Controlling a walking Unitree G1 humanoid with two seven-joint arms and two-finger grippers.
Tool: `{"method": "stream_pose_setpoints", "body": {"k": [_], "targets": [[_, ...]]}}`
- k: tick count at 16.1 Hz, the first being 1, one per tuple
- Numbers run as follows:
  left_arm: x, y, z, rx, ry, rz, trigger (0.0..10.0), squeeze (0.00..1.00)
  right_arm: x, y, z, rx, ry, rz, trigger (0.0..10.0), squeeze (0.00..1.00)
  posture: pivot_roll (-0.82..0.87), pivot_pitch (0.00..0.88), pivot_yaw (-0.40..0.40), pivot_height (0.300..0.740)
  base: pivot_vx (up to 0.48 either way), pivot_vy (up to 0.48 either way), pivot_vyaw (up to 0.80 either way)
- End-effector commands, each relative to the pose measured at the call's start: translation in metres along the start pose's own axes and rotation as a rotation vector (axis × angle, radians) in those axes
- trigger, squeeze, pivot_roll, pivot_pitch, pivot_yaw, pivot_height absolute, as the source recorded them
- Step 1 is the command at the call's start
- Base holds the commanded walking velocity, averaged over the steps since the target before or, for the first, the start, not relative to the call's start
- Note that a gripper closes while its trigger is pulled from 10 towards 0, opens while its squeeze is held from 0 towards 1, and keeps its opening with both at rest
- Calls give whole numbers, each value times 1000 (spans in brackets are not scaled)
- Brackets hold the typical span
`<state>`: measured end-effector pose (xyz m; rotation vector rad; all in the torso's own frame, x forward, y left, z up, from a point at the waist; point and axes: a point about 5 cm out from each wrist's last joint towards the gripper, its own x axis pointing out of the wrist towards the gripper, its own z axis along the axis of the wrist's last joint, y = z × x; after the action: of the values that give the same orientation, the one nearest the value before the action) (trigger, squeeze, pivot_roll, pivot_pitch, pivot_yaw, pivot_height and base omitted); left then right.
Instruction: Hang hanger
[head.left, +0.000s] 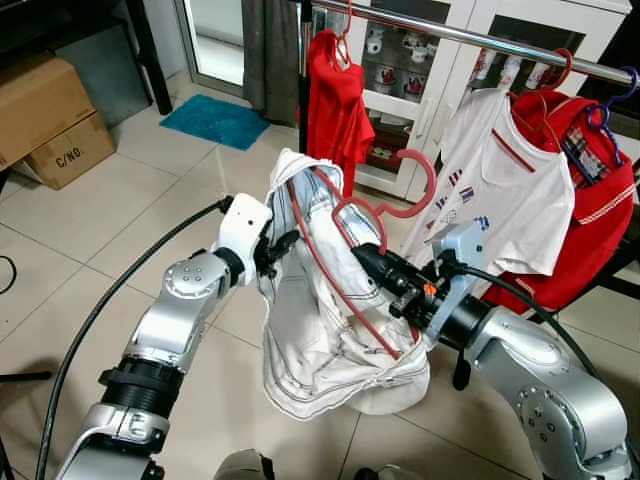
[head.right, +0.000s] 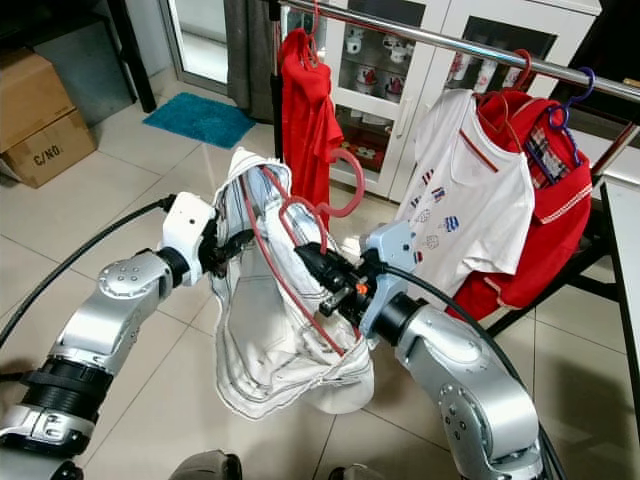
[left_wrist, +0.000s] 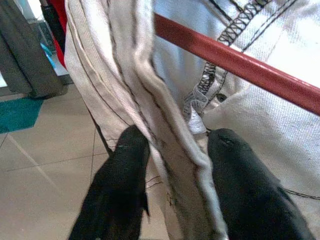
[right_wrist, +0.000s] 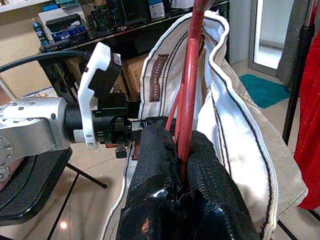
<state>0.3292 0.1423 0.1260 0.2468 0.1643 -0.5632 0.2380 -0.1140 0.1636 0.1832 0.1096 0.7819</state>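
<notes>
Red hanger in right pincer; left pincer is open around one white garment's edge.

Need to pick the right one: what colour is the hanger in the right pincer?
Red hanger, clearest in the right wrist view.

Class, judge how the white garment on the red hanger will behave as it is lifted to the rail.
The white garment looks floppy: it sags in folds below the red hanger. It may swing or slip, since the left gripper is open around an edge.
</notes>
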Motion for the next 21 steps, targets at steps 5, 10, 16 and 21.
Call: {"method": "stream_pose_setpoints", "body": {"k": [5,10,16,21], "targets": [[-9,2,-1,-12,-25,20,0,0,-3,8,11,-31,-59,41,0,0,22,55,-56,740,0,0,0],[-25,24,12,-78,-111,134,0,0,-4,3,5,-52,-8,30,0,0,24,58,-57,740,0,0,0],[-49,60,35,-108,-219,256,0,0,-10,0,-5,-75,64,35,0,0,29,44,-49,740,0,0,0],[-61,131,84,-85,-276,494,0,0,-26,9,-6,-30,93,205,0,0,73,29,-71,740,0,0,0]]}}
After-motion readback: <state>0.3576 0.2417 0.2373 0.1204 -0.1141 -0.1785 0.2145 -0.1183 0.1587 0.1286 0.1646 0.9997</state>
